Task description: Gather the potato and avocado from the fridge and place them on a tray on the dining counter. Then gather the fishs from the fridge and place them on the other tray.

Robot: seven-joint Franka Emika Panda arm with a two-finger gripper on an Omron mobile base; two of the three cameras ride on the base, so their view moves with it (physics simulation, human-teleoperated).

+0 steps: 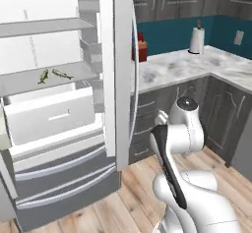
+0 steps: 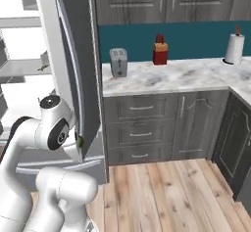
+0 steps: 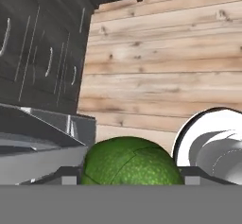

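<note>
gripper state: I read the gripper [image 3: 130, 183] as clenched on the avocado [image 3: 130, 164]; the jaws stand wide because the fruit is wide, with a dark finger tip [image 3: 66, 176] hard against either flank.
avocado, place: it sits right between the finger tips, at the very front of the hand, its green pebbled skin bulging up past them.
avocado, axis: rounded, so I see no long axis that matters for the set-down.
hand heading: I am looking along the gripper at the wooden floor [image 3: 160, 67], with dark cabinet fronts [image 3: 42, 53] off to one side of the hand; the hand is low and pointing down.
fridge: the fridge [image 1: 64, 104] stands open on the arm's left, door swung out, close to the arm's elbow.
fishs: both fish [image 1: 53, 74] lie on a white shelf above the drawer, well apart from the hand.
the relation I steer by: neither the blue tray nor the dining counter is ahead of the hand; I judge they lie away from this corner, so the base must drive off.
risk: the open door is near the arm as I swing away.
</note>
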